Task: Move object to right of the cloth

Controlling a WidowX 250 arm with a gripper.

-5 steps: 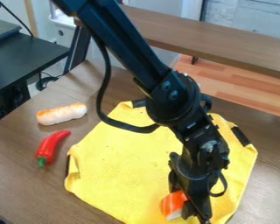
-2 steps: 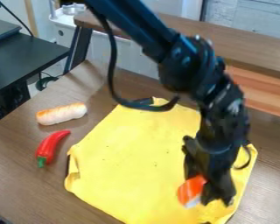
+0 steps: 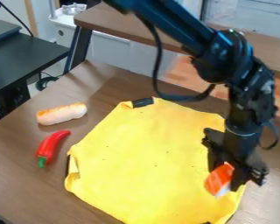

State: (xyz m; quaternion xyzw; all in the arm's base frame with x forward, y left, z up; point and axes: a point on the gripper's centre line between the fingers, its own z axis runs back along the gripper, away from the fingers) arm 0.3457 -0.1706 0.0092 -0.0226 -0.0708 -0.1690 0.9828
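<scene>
Yel. cloth (image 3: 148, 162); fingers (image 3: 240, 173) grip obj. (image 3: 218, 179)

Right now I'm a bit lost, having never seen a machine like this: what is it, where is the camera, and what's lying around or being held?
The black machine is a robot arm, coming in from the top edge. One fixed camera looks down at a slant on the table. A yellow cloth is spread there; on the picture's left lie a red pepper and what looks like a bread roll. The jaws at the arm's end hold an orange-and-white piece, seen against the cloth's right-hand part.
</scene>
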